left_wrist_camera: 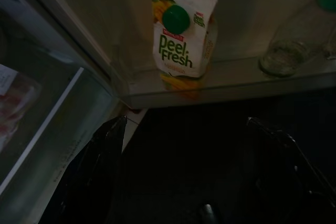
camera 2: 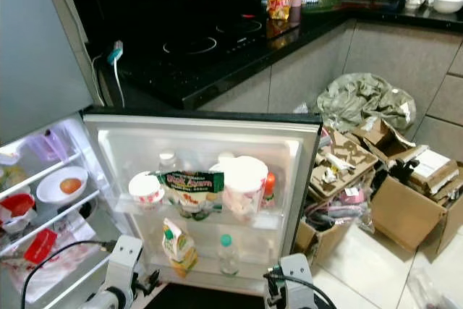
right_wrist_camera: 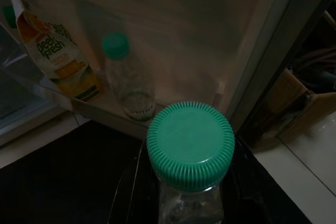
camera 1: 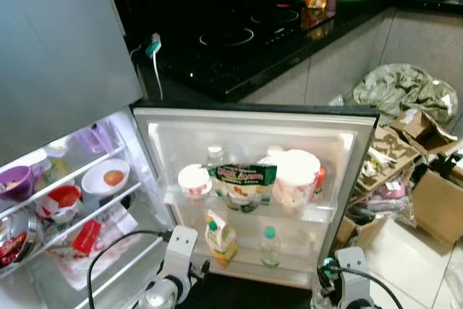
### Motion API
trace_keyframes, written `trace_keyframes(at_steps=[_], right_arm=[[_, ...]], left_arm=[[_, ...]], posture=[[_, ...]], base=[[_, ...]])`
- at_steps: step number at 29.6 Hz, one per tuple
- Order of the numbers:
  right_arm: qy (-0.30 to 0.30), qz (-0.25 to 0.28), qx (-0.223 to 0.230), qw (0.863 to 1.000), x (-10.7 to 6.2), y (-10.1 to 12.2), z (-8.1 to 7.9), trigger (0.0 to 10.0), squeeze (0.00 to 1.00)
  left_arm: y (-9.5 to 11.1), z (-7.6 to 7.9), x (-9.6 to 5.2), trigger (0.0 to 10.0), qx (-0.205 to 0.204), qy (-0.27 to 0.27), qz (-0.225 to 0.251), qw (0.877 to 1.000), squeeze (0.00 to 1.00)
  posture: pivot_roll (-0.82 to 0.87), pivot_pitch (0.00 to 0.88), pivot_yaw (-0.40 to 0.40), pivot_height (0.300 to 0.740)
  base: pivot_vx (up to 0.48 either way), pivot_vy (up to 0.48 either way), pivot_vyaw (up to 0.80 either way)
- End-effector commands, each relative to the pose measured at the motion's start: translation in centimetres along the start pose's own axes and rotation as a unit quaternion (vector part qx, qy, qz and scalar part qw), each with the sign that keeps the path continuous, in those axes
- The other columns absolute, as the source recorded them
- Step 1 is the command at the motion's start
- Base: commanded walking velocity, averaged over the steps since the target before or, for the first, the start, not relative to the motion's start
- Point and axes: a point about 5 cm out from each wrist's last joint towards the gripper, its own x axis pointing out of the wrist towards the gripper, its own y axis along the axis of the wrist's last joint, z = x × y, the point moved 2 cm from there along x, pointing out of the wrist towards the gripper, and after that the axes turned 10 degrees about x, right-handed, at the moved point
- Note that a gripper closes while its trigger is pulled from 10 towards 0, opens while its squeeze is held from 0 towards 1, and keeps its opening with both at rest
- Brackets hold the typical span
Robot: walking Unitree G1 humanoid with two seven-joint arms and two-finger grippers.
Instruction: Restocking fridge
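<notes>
The left claw is empty and its two black fingers stand wide apart; it waits low in front of the open fridge door. Straight ahead of it, on the bottom door shelf, stands a juice carton with a green cap, and just beside the carton, toward the right claw, a clear bottle with a green cap. Past the left claw's outer side are the inner shelves of the fridge, which carry a purple bowl, a white bowl with something orange in it, and some red packs.

The right claw grips a second clear bottle just under its green lid, and holds it upright, a little before the bottom door shelf. Above both claws the upper door shelf is already crowded with cups, a green packet and other containers.

So I judge that the restocking is partly done: the door holds many goods, but the gripped bottle is not yet placed, and free room remains on the bottom shelf beside the first bottle.

Some things I cannot make out. Both wrist pictures are very dark. The body of the gripped bottle is cut off, so its content is unknown. The red packs are too blurred to name.
</notes>
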Motion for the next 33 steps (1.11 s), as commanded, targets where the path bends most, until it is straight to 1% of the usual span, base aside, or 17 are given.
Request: trace_keyframes(at_steps=[1, 8, 13, 14, 16, 19, 24, 26, 29, 32, 33], right_arm=[[0.002, 0.01, 0.006, 1.0, 0.3, 0.5, -0.4, 10.0, 0.0], [0.003, 0.012, 0.006, 1.0, 0.3, 0.7, -0.4, 10.0, 0.0], [0.005, 0.015, 0.006, 1.0, 0.4, 0.8, -0.4, 10.0, 0.0], [0.005, 0.015, 0.005, 1.0, 0.4, 0.8, -0.4, 10.0, 0.0], [0.007, 0.018, 0.006, 1.0, 0.4, 1.0, -0.5, 10.0, 0.0], [0.013, 0.022, 0.007, 1.0, 0.5, 1.2, -0.6, 10.0, 0.0], [0.038, 0.026, 0.02, 0.999, 0.8, 1.6, -1.4, 10.0, 0.0], [0.038, 0.026, 0.02, 0.999, 0.8, 1.6, -1.4, 10.0, 0.0], [0.053, 0.029, 0.022, 0.998, 1.0, 1.9, -1.8, 10.0, 0.0], [0.073, 0.03, 0.022, 0.997, 1.4, 2.5, -2.7, 10.0, 0.0], [0.073, 0.03, 0.022, 0.997, 1.4, 2.5, -2.7, 10.0, 0.0]], left_arm=[[-0.6, -0.4, -0.2, 10.0, -0.002, 0.006, -0.013, 1.0, 0.0], [-0.5, -0.4, -0.2, 10.0, 0.004, 0.004, -0.011, 1.0, 0.0], [-0.4, -0.4, -0.2, 10.0, 0.005, 0.004, -0.006, 1.0, 0.0], [-0.4, -0.4, -0.2, 10.0, -0.001, 0.004, -0.006, 1.0, 0.0], [-0.4, -0.5, -0.2, 10.0, -0.014, 0.013, -0.005, 1.0, 0.0], [-0.4, -0.6, -0.2, 10.0, -0.013, 0.014, -0.005, 1.0, 0.0], [-0.5, -0.5, -0.3, 10.0, -0.009, 0.011, -0.005, 1.0, 0.0], [-0.5, -0.5, -0.3, 10.0, -0.009, 0.011, -0.005, 1.0, 0.0], [-0.6, -0.5, -0.4, 10.0, -0.005, 0.007, -0.002, 1.0, 0.0], [-0.5, -0.2, -0.4, 10.0, 0.014, -0.008, 0.004, 1.0, 0.0], [-0.5, -0.2, -0.4, 10.0, 0.014, -0.008, 0.004, 1.0, 0.0]], posture=[[-0.09, 0.034, 0.05, 0.74], [-0.09, 0.031, 0.051, 0.74], [-0.09, 0.031, 0.051, 0.74], [-0.09, 0.027, 0.049, 0.74], [-0.09, 0.027, 0.049, 0.74], [-0.09, 0.025, 0.047, 0.74], [-0.09, 0.025, 0.046, 0.74], [-0.09, 0.025, 0.046, 0.74], [-0.09, 0.025, 0.045, 0.74], [-0.09, 0.028, 0.044, 0.736], [-0.09, 0.028, 0.044, 0.736]], base=[[0.0, 0.0, 0.0], [0.0, 0.0, 0.0], [0.0, -0.48, 0.0], [0.0, -0.48, 0.0], [0.0, 0.0, 0.0], [0.0, 0.0, 0.0], [0.0, 0.0, 0.0], [0.0, 0.0, 0.0], [0.0, 0.0, 0.0], [0.0, 0.0, 0.0], [0.0, 0.0, 0.0]])
